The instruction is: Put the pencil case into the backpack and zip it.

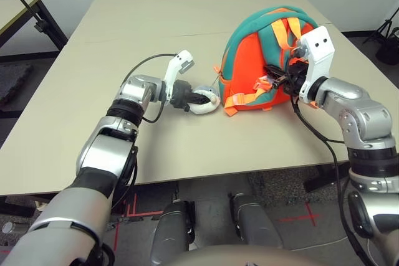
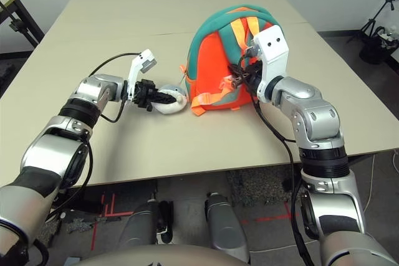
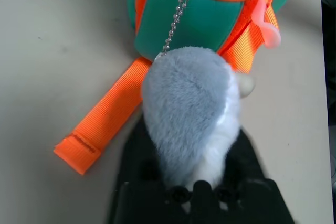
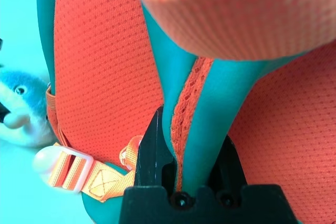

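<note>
Right gripper clenched on teal, orange-piped shoulder strap, probably steadying orange-and-teal fabric backpack, upright toward tabletop's right edge. Left gripper parted around grey-white plush fish, maybe clearing it. Backpack's far side hidden; can't tell where pencil case is.

Beside the backpack, the plush toy covers most of the left pincer. The backpack's top is cut off in the left wrist view; whether the backpack holds anything cannot be told.
</note>
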